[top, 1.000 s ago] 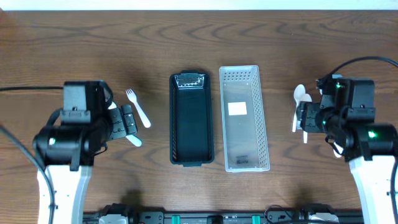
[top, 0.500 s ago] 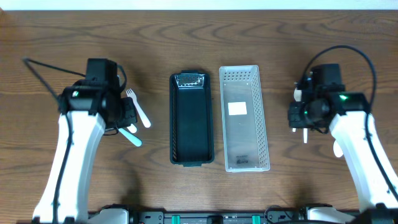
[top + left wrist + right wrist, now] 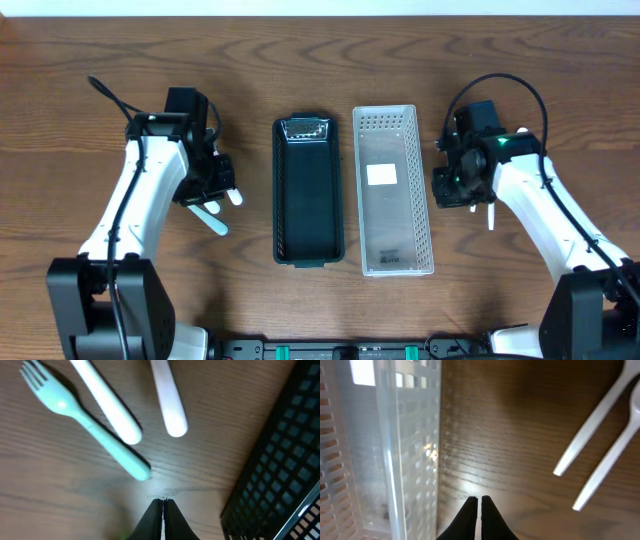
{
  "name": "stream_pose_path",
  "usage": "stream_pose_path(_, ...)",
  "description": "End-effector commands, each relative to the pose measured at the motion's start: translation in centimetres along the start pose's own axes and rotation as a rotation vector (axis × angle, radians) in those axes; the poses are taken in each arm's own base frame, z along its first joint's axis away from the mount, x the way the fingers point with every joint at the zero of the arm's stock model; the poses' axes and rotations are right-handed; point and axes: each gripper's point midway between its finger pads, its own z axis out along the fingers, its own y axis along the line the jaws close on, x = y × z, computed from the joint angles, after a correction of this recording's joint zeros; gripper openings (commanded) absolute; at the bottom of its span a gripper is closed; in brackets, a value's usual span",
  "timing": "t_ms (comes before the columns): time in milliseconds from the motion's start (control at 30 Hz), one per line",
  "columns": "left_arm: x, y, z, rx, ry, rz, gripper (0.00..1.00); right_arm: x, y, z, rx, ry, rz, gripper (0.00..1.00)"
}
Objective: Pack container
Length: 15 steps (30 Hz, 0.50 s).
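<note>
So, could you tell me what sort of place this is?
Probably a robot test bench: two arms over a wood-grain table, with a black bin, a clear bin and plastic cutlery.

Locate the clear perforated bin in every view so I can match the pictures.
Overhead: the clear perforated bin stands right of centre, beside the black basket.
Left wrist: not in it; only the black basket shows, at right.
Right wrist: along the left edge, left of the right gripper.
Shared landmark: its white label, top left in right wrist.
</note>
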Motion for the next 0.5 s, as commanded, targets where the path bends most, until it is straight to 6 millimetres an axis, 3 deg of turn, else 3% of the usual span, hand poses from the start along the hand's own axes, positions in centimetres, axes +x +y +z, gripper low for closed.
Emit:
stream_pose_path(0,-0.1,-1.5,0.3,0.057,0.012,0.037,0.06,-0.6,1.0,0.0,-0.040,-0.007,-0.022,0.08)
stream_pose_path(467,0.3,-4.5,0.9,0.066,-0.006,0.167,0.06,-1.2,4.0,-0.3,-0.210,-0.034,-0.057,0.12)
